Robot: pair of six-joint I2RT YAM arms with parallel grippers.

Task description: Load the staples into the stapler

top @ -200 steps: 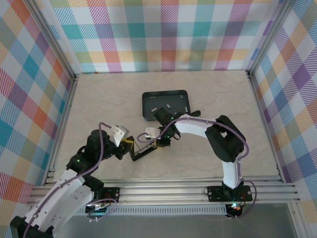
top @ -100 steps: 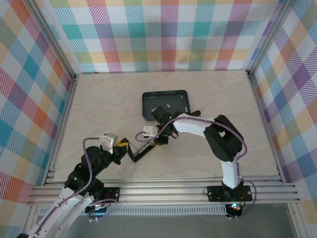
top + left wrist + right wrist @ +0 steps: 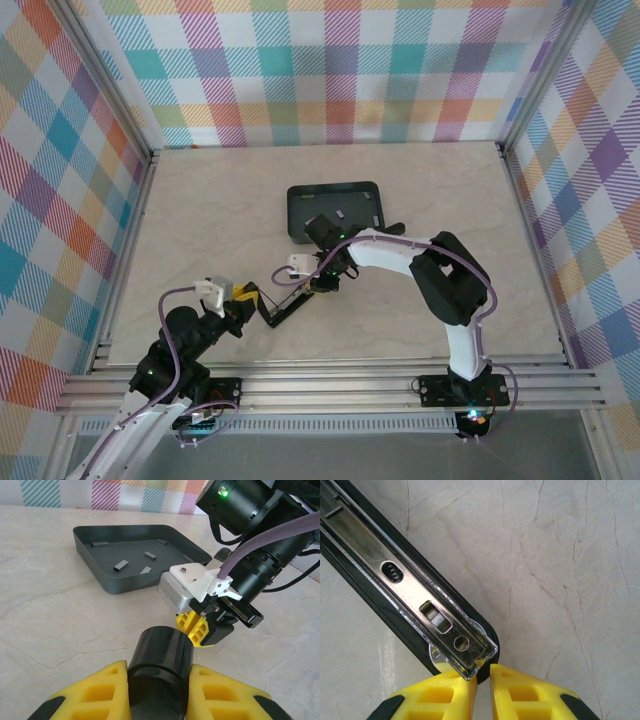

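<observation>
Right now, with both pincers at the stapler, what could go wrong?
1. The right pincer sits at the very tip of the open metal channel, fingertips nearly together. A small push there could twist the stapler, which the left pincer grips at the other end.
2. The staples lie loose in the tray, close behind the right arm's wrist. A careless swing might bump the tray and scatter them.

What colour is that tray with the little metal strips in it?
The tray is dark grey, clearest in the left wrist view.
</observation>
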